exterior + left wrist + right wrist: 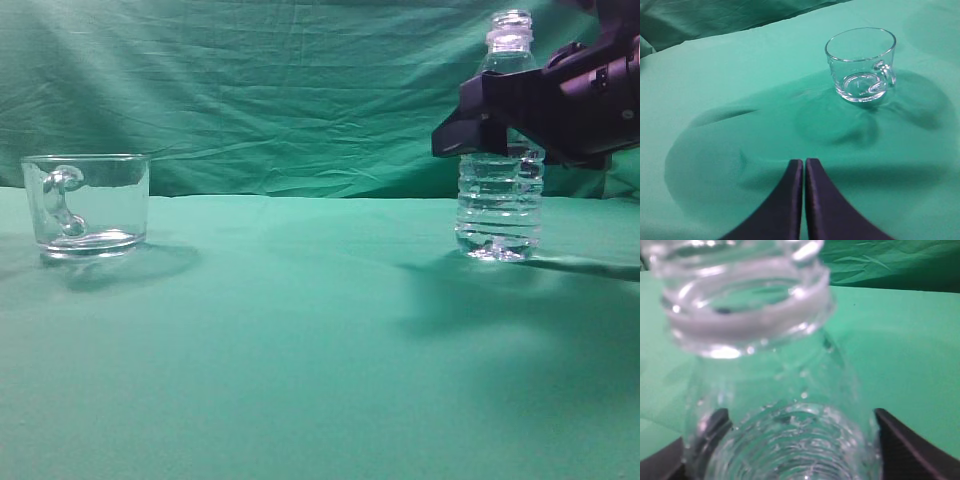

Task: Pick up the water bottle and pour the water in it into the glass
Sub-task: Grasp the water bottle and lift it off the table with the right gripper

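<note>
The water bottle [500, 205] stands upright on the green cloth at the right, uncapped, with water [498, 225] in its ribbed lower half. My right gripper [492, 128] is at its mid-height with a finger against each side. In the right wrist view the bottle [747, 315] fills the frame and the gripper [800, 440] has dark fingers pressed at both walls. The glass [88, 205] stands at the far left, looking empty. In the left wrist view the glass [861, 64] sits ahead and to the right of my shut, empty left gripper [804, 165].
A green cloth [300, 340] covers the table and a wrinkled green backdrop [280, 90] hangs behind it. A wide stretch of cloth separates the glass and the bottle.
</note>
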